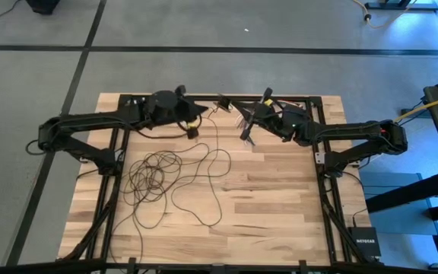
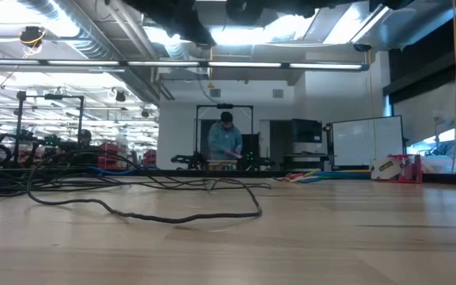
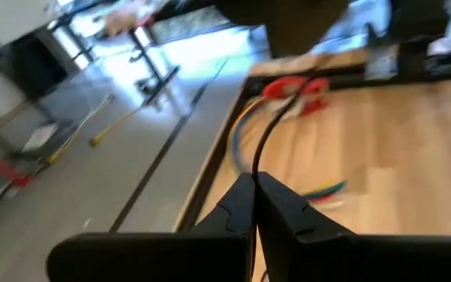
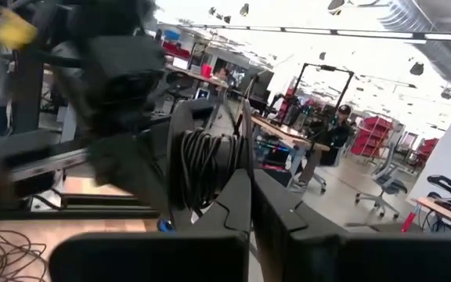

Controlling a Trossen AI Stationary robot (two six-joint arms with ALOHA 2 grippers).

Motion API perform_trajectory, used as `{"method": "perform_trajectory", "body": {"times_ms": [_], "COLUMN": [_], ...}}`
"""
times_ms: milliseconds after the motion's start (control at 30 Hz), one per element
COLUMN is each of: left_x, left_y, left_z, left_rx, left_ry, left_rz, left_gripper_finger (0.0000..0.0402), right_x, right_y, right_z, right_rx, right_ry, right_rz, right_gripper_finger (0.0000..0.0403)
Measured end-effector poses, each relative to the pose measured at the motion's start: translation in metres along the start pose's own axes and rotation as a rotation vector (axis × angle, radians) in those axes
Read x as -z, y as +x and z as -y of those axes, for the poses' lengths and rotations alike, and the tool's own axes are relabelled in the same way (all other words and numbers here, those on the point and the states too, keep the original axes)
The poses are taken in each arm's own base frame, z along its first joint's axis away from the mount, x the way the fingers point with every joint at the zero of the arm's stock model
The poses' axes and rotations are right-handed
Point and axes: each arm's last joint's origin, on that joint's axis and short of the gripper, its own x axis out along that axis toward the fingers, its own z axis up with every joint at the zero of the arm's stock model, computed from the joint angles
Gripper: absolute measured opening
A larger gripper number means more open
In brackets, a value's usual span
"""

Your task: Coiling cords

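Cords [image 1: 158,176]: thin, dark, loosely looped

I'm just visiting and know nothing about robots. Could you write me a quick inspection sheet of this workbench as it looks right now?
Surface: wooden table, right half mostly bare.
Job's things: dark cord in loose loops on the table's left half; some already wound into a coil.
Clutter: short multicoloured wires lying near the far edge.
Grippers: left gripper shut on a strand of the cord; right gripper shut, at the wound coil, both raised near the far edge.
Cables: yellow cable off the table, at right.
Surroundings: workshop with benches; a person standing far behind.
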Motion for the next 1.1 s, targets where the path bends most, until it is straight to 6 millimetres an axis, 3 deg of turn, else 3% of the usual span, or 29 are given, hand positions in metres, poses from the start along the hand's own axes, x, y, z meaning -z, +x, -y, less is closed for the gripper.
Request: {"method": "perform_trajectory", "body": {"times_ms": [267, 433, 767, 933, 1100], "left_x": [-0.006, -0.021, -0.041, -0.04, -0.045], "left_y": [0.02, 0.017, -0.024, -0.025, -0.028], "left_z": [0.044, 0.063, 0.038, 0.025, 0.035], "left_rx": [0.124, 0.142, -0.006, -0.039, 0.082], "left_ry": [0.035, 0.091, 0.093, 0.07, 0.045], "left_rz": [0.095, 0.233, 0.303, 0.303, 0.371], "left_gripper_finger": [0.0001, 0.0001, 0.0001, 0.0001, 0.0001], "right_x": [-0.004, -0.001, 0.011, 0.01, 0.016], "right_y": [0.001, 0.001, 0.001, 0.001, 0.003], "right_z": [0.002, 0.0, -0.004, -0.005, 0.0], "right_rx": [0.022, 0.009, -0.008, -0.042, 0.043], "right_ry": [-0.008, -0.039, -0.086, -0.073, -0.092], "right_rz": [0.053, 0.02, -0.096, -0.082, -0.135], "right_gripper_finger": [0.0006, 0.0006, 0.0006, 0.0006, 0.0006]}}
